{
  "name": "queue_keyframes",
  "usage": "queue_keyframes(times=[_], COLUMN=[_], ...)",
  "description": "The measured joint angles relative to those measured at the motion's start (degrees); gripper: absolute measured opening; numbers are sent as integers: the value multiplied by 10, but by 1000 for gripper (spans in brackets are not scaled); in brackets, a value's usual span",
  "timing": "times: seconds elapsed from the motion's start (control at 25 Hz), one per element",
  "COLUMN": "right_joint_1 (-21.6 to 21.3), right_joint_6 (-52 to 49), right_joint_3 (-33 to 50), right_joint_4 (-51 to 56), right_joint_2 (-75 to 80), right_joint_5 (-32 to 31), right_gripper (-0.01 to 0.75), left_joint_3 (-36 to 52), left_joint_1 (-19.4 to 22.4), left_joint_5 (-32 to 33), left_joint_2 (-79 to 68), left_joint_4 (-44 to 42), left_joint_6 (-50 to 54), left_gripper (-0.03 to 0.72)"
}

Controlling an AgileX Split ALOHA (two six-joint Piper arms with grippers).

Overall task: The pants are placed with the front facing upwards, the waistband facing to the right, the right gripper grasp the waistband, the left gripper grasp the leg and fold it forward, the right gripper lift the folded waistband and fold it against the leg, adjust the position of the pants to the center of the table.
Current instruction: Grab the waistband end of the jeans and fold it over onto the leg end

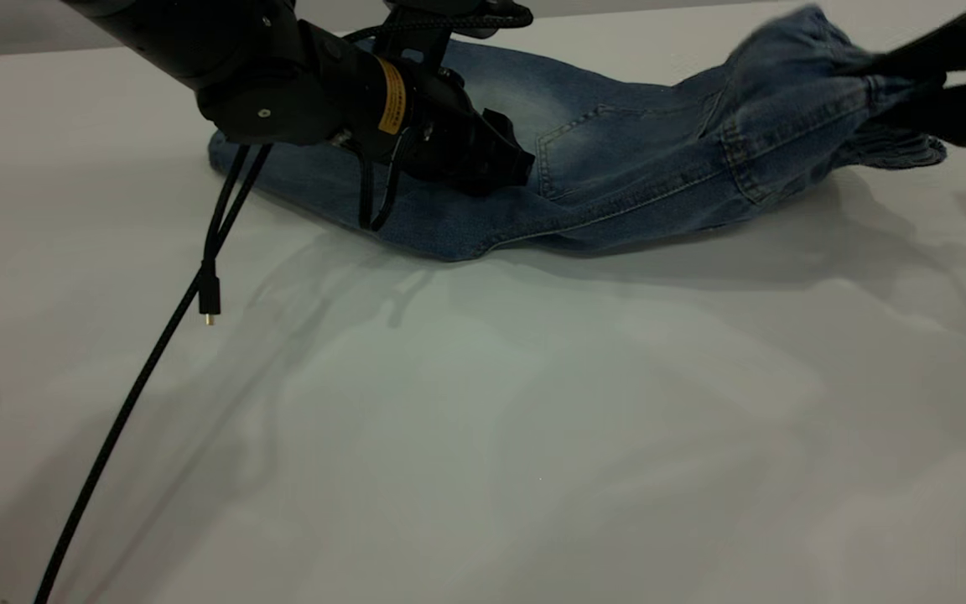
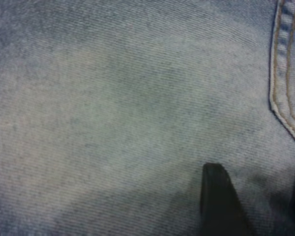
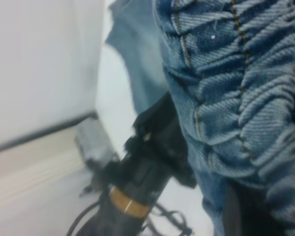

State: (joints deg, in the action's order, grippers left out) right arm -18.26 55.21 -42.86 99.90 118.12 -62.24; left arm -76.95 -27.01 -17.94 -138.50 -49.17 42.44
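Note:
The blue denim pants lie across the far part of the white table. Their right end is raised off the surface. My right gripper is shut on the ruched waistband and holds it up. In the right wrist view the gathered waistband fills the right half of the picture, with one dark finger against it. My left gripper is down on the leg, at the left half of the pants. The left wrist view shows it open, fingertips apart over pale faded denim, beside a tan-stitched pocket seam.
A black cable with a loose plug hangs from the left arm and trails over the table's front left. The pants lie close to the table's far edge.

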Motion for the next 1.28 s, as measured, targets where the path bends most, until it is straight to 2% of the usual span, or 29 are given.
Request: queue_keyframes(times=[0.24,0.44,0.84,1.12,1.28], right_joint_1=[0,2,38,41,40], right_joint_6=[28,31,34,34,34], right_joint_3=[-11,-11,-11,-16,-16], right_joint_4=[-1,0,-1,-1,0], right_joint_2=[0,-2,-24,-60,-63], right_joint_5=[-80,-78,-77,-77,-77], right_gripper=[81,81,81,81,81], left_joint_3=[1,1,2,2,2], left_joint_1=[-23,-43,-98,-116,-115], left_joint_5=[-3,-1,-11,-32,-23], left_joint_2=[-2,-1,-2,-3,5], left_joint_4=[-1,-2,-4,-6,-13], left_joint_6=[6,20,34,47,47], left_gripper=[354,354,354,354,352])
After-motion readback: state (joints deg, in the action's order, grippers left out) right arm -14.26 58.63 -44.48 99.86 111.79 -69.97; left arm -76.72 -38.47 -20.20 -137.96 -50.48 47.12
